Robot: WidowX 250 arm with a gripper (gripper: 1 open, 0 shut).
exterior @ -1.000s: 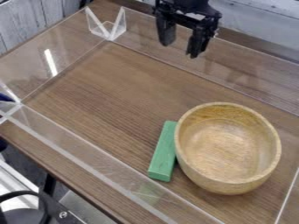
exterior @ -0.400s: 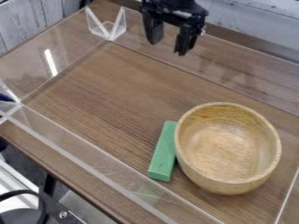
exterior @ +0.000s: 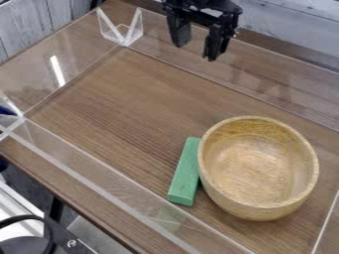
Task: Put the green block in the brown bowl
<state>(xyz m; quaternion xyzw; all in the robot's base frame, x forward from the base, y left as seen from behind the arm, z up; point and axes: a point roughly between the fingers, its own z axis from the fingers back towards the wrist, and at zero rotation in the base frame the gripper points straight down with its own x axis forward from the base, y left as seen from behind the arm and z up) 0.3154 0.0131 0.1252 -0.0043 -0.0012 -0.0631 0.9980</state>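
Green block (exterior: 185, 172) first: it lies flat on the wood-grain table (exterior: 106, 119), its long side right against the outer left wall of the brown bowl (exterior: 259, 167), touching it or very nearly so. You can see the bowl is empty, so nothing of the job is done yet; the block is untouched and outside the rim.

Your gripper (exterior: 203, 40) hangs at the far edge of the table, pointing down, well apart from both block and bowl. Its two dark fingers stand wide apart with nothing between them.

Around all this runs a low clear plastic wall (exterior: 79, 149), with a clear bracket (exterior: 121, 27) at the far corner.

What is left for you, by my reading, is the whole sequence: bring the gripper over the block, come down across its narrow width, close, lift, carry it over the rim and let go. Mind the tight spot: the bowl sits so close to the block that one finger may have little room on that side.
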